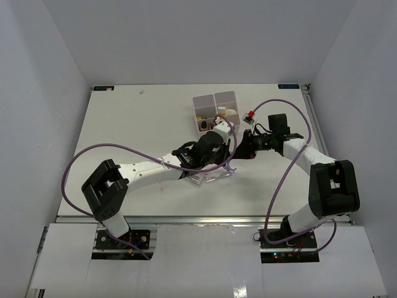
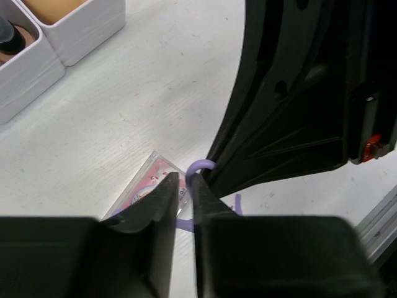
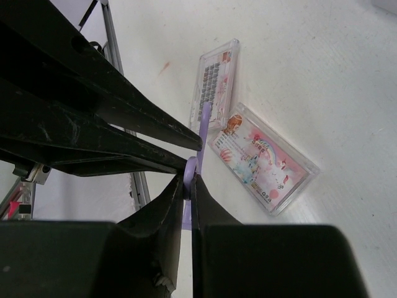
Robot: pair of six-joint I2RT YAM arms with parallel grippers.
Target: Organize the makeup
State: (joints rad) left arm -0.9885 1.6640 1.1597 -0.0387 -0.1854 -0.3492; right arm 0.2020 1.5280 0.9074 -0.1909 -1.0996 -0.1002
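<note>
A thin purple tool (image 3: 205,121) hangs just above the table, and my right gripper (image 3: 189,177) is shut on its ring end. My left gripper (image 2: 182,180) stands right beside that ring (image 2: 200,165) with its jaws a narrow gap apart and nothing pinched between them. Two flat clear packets with pink-red print (image 3: 259,156) (image 3: 214,84) lie on the table under the tool. In the top view both grippers meet at mid-table, left gripper (image 1: 224,158) and right gripper (image 1: 239,154), with the tool (image 1: 231,169) and packets (image 1: 200,179) just below them.
The white four-compartment box (image 1: 208,101) stands behind the grippers, holding a yellow-orange item (image 1: 222,113), a white piece (image 1: 231,113) and a dark item (image 1: 203,126). The small red-topped thing (image 1: 250,115) right of the box is part of my right wrist. The table's metal rail (image 3: 118,56) runs close by.
</note>
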